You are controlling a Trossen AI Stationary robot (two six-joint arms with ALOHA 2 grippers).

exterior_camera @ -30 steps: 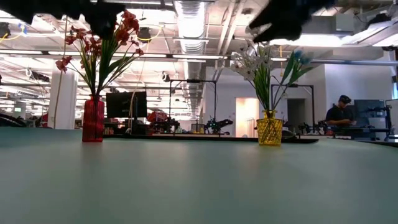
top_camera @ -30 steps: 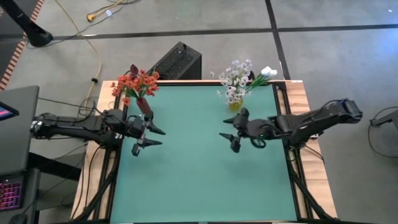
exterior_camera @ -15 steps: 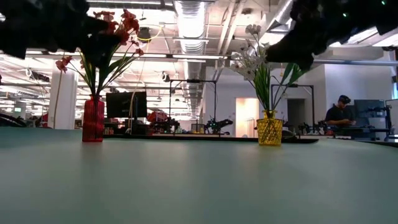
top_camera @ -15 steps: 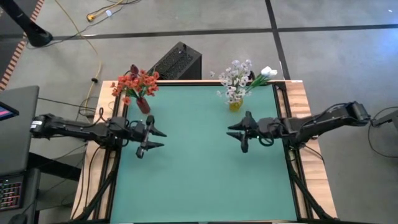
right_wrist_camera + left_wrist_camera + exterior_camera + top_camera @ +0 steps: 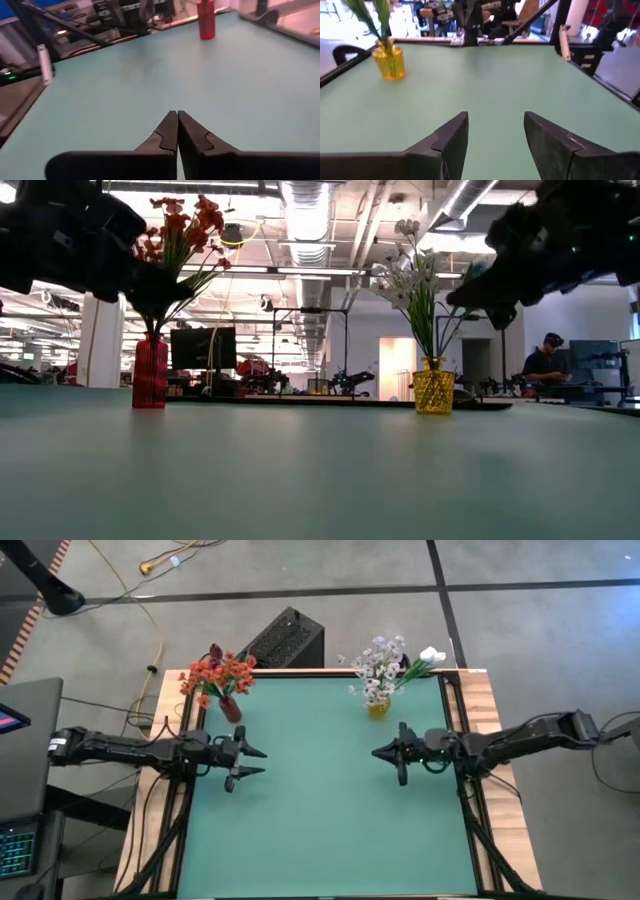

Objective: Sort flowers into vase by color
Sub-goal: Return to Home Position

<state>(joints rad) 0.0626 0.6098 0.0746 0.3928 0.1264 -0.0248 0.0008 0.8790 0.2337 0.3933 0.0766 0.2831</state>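
The flowers are standing in two vases at the far edge of the green table point(image 5: 320, 820), sorted by colour. The red-orange blossoms point(image 5: 218, 673), with a dark red bud among them, are sitting in the red vase point(image 5: 231, 710) near the far left corner. The white sprays and white buds point(image 5: 385, 666) are sitting in the yellow vase point(image 5: 378, 709) toward the far right. Both vases are standing upright and well apart from each other, and no stems are lying on the table surface. The left gripper point(image 5: 262, 762) is hovering over the left side of the table, nearer the viewer than the red vase and apart from it. It is pointing toward the middle of the table, with its two dark fingers point(image 5: 451, 142) partly open and holding nothing. The right gripper point(image 5: 380, 753) is hovering over the right side of the table, nearer the viewer than the yellow vase, and pointing inward toward the left gripper. Its fingers point(image 5: 167, 131) are pressed together with nothing between them. The two arms are reaching in low from opposite sides, leaving a wide stretch of bare green surface between the grippers. Seen from table height, a person point(image 5: 545, 365) is sitting at a desk in the room far behind the table, to the right of the yellow vase.
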